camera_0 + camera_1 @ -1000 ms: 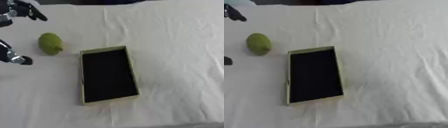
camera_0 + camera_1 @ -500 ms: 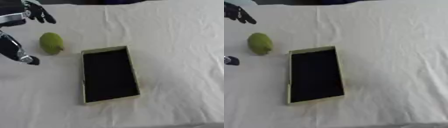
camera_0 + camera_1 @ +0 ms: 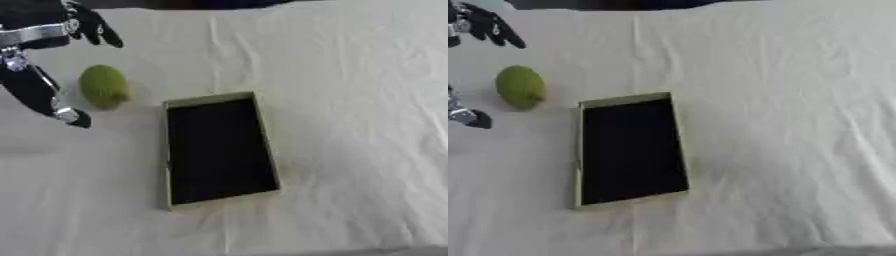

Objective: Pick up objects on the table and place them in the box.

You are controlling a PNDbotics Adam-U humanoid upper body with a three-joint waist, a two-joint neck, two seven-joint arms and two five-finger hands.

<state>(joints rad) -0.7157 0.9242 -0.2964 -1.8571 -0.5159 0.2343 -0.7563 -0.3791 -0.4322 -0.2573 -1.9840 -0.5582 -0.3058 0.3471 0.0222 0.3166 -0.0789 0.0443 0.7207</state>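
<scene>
Reaching from left: our left robot hand open, fingers spread above and left of fruit, not touching. Fruit just right of palm, long axis roughly level in view. Box near, further right on bench. Right robot hand unseen.

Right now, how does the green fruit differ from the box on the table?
The green fruit is rounded and solid; the box is flat, rectangular and open-topped. The fruit is smaller than the box. The fruit is green all over; the box is dark inside with a pale green rim. Both rest on the white cloth.
</scene>
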